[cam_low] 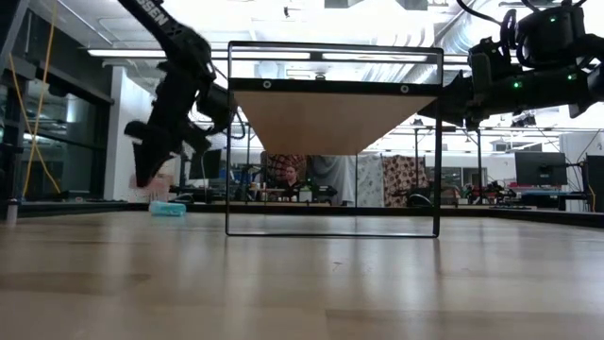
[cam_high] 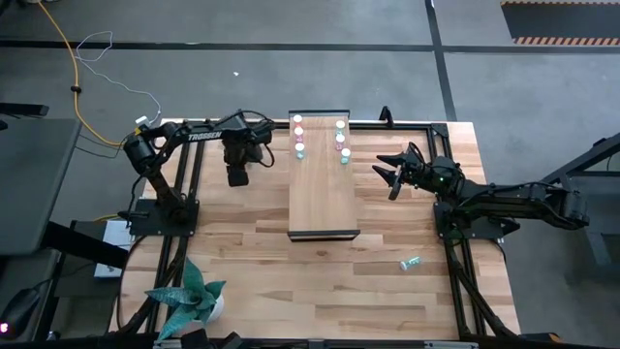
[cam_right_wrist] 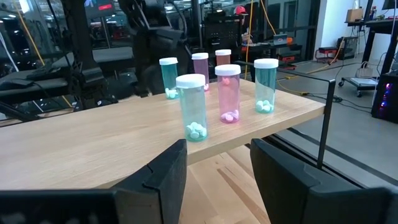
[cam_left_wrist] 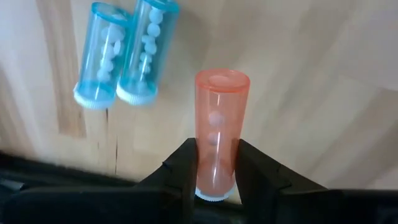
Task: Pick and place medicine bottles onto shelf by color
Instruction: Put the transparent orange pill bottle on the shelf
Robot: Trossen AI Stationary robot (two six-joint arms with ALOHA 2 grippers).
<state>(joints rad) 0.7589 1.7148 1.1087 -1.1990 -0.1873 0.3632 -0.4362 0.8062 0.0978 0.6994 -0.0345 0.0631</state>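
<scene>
My left gripper [cam_left_wrist: 216, 149] is left of the shelf [cam_high: 325, 199], near the table's far edge, shut on an orange-pink bottle [cam_left_wrist: 221, 118]. Two blue bottles [cam_left_wrist: 118, 53] lie side by side on the table below it. Several capped bottles, teal and pink [cam_right_wrist: 228, 93], stand upright in two rows at the shelf's far end [cam_high: 320, 136]. One teal bottle [cam_high: 412, 263] lies on its side on the table toward the near right. My right gripper [cam_high: 390, 174] hovers open just right of the shelf, facing the standing bottles. My left gripper pinches the orange-pink bottle between its two fingers at the white-cap end [cam_left_wrist: 214, 186], fingers slanting down from above and crossing the bottle. The bottle sticks out sideways from the fingers with its closed base [cam_left_wrist: 222, 79] away from them. In the low view it hangs above the tabletop [cam_low: 159, 184].
A potted plant [cam_high: 189, 296] stands at the near left corner. The shelf's near half is bare wood [cam_high: 325, 208]. A black frame rail runs along the table's far edge [cam_high: 407, 122]. Beyond the table a person sits in the room [cam_low: 288, 179].
</scene>
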